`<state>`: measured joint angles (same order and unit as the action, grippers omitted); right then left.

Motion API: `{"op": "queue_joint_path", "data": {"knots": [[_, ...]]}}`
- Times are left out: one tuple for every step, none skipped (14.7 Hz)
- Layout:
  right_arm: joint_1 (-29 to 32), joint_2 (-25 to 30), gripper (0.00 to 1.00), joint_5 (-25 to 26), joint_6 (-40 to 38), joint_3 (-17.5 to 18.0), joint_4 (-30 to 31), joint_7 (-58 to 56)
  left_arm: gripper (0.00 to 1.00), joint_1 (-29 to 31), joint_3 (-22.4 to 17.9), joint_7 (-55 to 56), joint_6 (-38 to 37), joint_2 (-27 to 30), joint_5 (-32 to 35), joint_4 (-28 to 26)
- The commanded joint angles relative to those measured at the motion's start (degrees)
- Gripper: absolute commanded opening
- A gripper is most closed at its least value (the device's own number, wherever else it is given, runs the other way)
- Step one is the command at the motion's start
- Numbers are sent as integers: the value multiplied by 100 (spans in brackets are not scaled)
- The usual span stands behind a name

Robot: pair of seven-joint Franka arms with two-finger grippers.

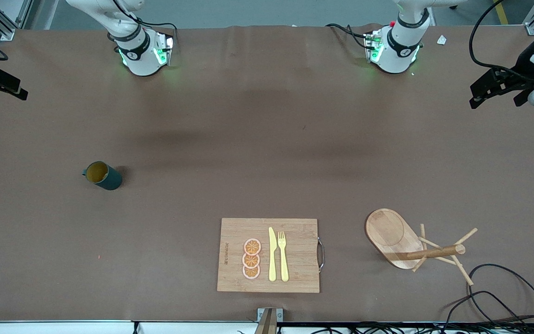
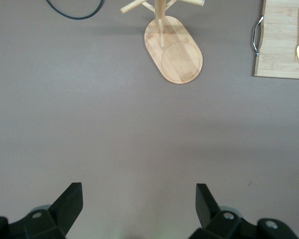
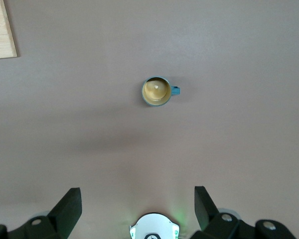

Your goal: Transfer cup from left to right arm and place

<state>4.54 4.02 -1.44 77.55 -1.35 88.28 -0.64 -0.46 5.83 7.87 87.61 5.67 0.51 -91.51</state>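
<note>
The cup (image 1: 103, 175) stands upright on the brown bench (image 1: 267, 139), toward the right arm's end of it, with its yellowish inside showing and its handle on the side away from the cutting board. In the right wrist view the cup (image 3: 156, 91) sits on bare bench well apart from the right gripper (image 3: 138, 209), out ahead of the gap between the two fingers (image 3: 70, 204), which are spread wide with nothing between them. A corner of the cutting board (image 3: 1, 30) shows at the edge of that view. The right gripper hangs high over the bench near its own arm's base and touches nothing.

The left gripper (image 2: 139, 209) also hangs high over bare bench, its dark fingers (image 2: 207, 201) spread wide and empty. Out ahead of those fingers, well apart from them, stands a wooden mug tree (image 2: 173, 47) with an oval base, and off to one side lies the cutting board (image 2: 284, 45) with its metal handle.

From the front view, the cutting board (image 1: 295, 273) lies nearer the camera than the cup, carrying three orange slices (image 1: 251, 259), a yellow knife (image 1: 272, 255) and a yellow fork (image 1: 283, 255) side by side. The mug tree (image 1: 394, 236) stands beside the board toward the left arm's end, and a black cable (image 1: 503, 287) loops on the bench near it.
</note>
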Motion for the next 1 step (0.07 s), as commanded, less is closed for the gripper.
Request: {"op": "queue_joint_path", "data": {"knots": [[30, 108, 100, 74, 50, 12, 102, -103, 100, 2, 23, -67, -208, -31, -7, 195]]}}
